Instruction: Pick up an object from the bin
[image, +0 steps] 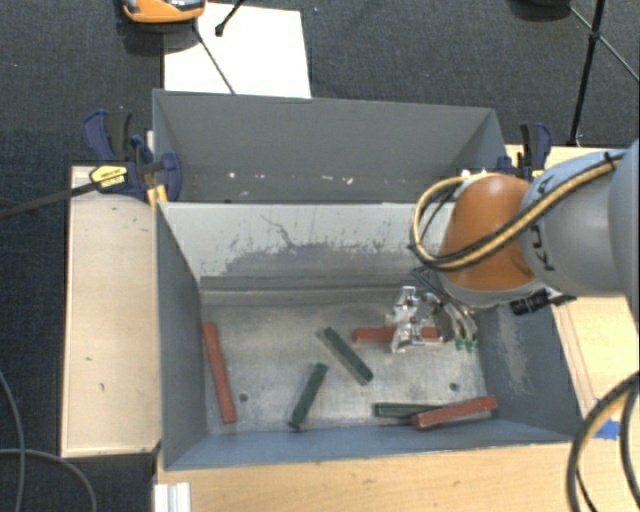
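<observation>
1. grey metal bin (330, 150) with a handful of loose sticks scattered on its floor, no heap.
2. arm (590, 240) comes in over the bin's right wall; orange cover (485, 240) on the wrist, with yellow and black cables looped round it.
3. gripper (410, 328) is low over the floor, in the right half of the bin and closer to the far wall than to the near edge.
4. short red stick (372, 337) lies flat right under the gripper, roughly parallel to the far wall. its left end sticks out clear; its right end is hidden by the gripper's metal parts.
5. gripper state: cannot tell if it is spread or pressed together, and cannot tell if it pinches the short red stick or just sits over it.
6. middle green stick (347, 356) lies diagonally just left of the short red stick, near it but apart.
7. lower green stick (307, 396) lies tilted nearer the near edge, left of centre.
8. flat green stick (398, 410) and red-brown stick (458, 412) lie end to end along the near edge toward the right corner, touching or overlapping.
9. long red stick (219, 372) lies along the foot of the left wall, well apart from the gripper.
</observation>
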